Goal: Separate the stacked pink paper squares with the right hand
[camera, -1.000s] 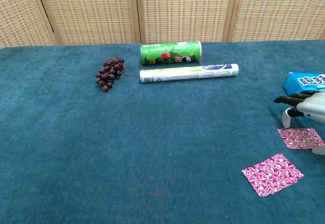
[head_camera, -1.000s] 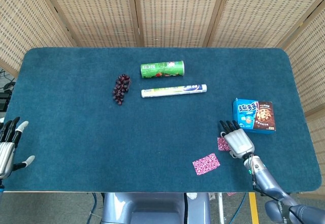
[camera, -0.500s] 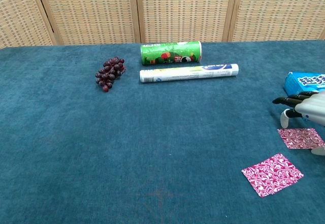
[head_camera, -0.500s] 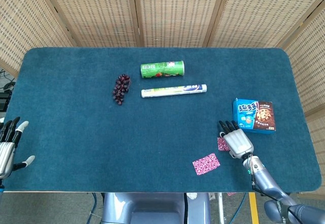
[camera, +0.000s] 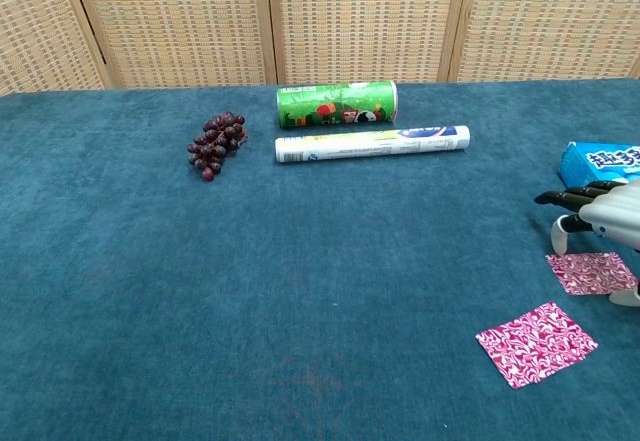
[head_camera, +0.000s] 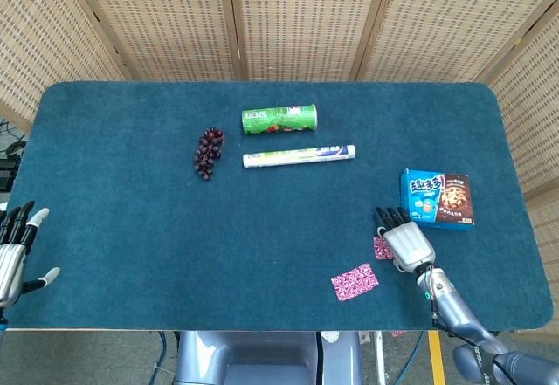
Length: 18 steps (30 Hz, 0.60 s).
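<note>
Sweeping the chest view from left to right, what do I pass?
Grapes → green can → white tube → near pink square → pink square under the right hand → blue cookie box.

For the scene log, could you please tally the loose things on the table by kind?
Pink paper squares: 2
Green can: 1
White tube: 1
Grape bunch: 1
Blue cookie box: 1
Total: 6
</note>
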### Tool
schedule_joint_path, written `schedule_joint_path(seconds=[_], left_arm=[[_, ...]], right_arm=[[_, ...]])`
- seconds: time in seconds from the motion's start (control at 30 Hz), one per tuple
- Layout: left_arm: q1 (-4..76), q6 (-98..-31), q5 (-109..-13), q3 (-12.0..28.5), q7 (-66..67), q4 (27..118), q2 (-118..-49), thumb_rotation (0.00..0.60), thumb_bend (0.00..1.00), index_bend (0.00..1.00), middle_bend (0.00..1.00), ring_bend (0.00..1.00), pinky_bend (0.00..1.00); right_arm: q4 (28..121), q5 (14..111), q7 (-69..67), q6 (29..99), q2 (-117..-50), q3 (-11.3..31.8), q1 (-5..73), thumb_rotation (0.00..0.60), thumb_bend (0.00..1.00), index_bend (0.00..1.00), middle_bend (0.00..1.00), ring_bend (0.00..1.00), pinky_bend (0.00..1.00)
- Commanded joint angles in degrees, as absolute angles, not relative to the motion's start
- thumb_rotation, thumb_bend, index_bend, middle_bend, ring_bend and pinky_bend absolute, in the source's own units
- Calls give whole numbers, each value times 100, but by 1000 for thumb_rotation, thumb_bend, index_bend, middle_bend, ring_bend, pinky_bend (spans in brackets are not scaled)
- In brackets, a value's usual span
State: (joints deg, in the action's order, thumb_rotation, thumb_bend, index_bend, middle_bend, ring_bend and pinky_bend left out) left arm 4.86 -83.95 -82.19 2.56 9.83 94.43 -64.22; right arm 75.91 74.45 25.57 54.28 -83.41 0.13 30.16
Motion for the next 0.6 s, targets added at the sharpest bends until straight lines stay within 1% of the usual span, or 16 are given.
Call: schedule_joint_path(seconds=[0.03, 0.3, 0.6], left_arm=[[487, -8396, -8218, 257, 984, 9444, -6421, 600, 127, 98, 0, 0, 0], [484, -8396, -8219, 254, 983, 9437, -6423, 600, 127, 98, 0, 0, 0], [486, -8390, -8214, 255, 986, 9444, -6420, 600, 128, 98, 0, 0, 0]], right_arm=[[7598, 7477, 2530, 5447, -8335, 6, 3008, 600, 260, 483, 0, 0, 66], [7755, 7616, 2513, 5561, -8228, -6, 2991, 600, 260, 483, 0, 0, 66], [8147, 7808, 2547, 5669, -7984, -43, 2987, 600, 260, 483, 0, 0, 66]])
